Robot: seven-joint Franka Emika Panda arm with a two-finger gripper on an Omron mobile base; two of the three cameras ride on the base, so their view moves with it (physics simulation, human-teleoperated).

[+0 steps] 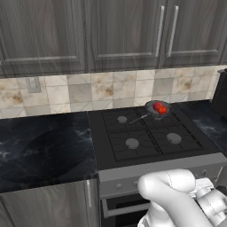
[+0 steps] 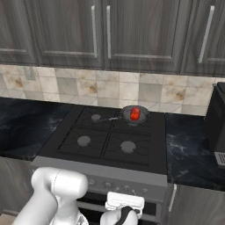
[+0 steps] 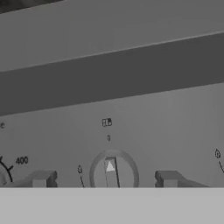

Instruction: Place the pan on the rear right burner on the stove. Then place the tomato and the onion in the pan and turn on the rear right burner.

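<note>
The dark pan sits on the stove's rear right burner, whose cap it partly hides, with its thin handle pointing left. Two small red balls lie in it. The brighter tomato lies beside the duller onion; in the right base view they merge into one red blob. My gripper is low at the stove's silver front panel. It is open, with a fingertip on each side of a round knob, apart from it. The knob's white pointer points up.
Black marble counter flanks the stove. A black appliance stands at the right. Another dial marked 400 is left of the knob. Dark cabinets hang above the tiled backsplash.
</note>
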